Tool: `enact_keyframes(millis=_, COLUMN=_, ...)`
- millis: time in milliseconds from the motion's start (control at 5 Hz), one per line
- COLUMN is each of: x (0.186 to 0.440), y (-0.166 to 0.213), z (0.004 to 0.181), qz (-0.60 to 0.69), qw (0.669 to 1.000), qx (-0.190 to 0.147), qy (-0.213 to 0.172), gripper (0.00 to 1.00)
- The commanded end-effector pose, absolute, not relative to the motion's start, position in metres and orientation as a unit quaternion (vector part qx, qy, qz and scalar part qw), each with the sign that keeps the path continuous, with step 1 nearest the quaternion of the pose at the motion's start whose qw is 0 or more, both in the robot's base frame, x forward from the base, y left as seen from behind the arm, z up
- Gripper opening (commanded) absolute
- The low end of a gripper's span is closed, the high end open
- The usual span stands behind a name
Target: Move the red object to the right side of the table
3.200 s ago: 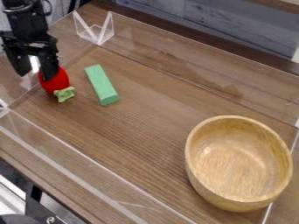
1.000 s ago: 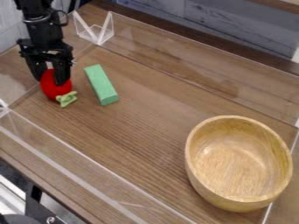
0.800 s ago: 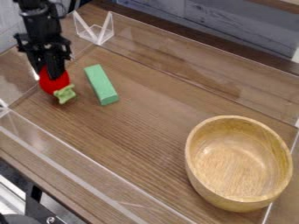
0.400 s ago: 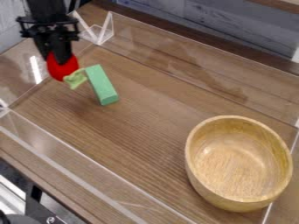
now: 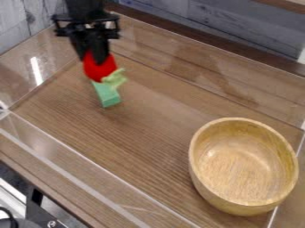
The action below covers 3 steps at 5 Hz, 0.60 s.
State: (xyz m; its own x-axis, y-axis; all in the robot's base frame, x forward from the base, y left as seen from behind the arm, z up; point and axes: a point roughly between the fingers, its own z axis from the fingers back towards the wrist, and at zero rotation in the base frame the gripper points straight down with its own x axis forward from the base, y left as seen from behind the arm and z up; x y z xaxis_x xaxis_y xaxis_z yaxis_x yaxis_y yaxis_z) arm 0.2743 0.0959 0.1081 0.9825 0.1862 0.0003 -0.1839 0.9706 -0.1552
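The red object hangs in the air over the left part of the table, its pale green leafy stem dangling below it. My gripper points down from above and is shut on the red object, with a black finger on each side of it. Directly beneath lies a green rectangular block, partly covered by the stem piece.
A round wooden bowl stands at the front right. Low clear acrylic walls border the tabletop, with a clear corner bracket at the back left.
My gripper closed on the red object, lifted it off the table and carried it rightward, from left of the green block to above it.
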Motion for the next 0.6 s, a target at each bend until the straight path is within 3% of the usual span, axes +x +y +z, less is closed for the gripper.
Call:
enact_keyframes(millis=0, x=0.281, y=0.054, z=0.122, qz=0.061, qw=0.995, qx=-0.074, qy=-0.038, gripper=0.0)
enact_keyframes(millis=400, x=0.29, y=-0.005, z=0.105, qz=-0.02, qw=0.996, qx=-0.072, qy=-0.038, gripper=0.0)
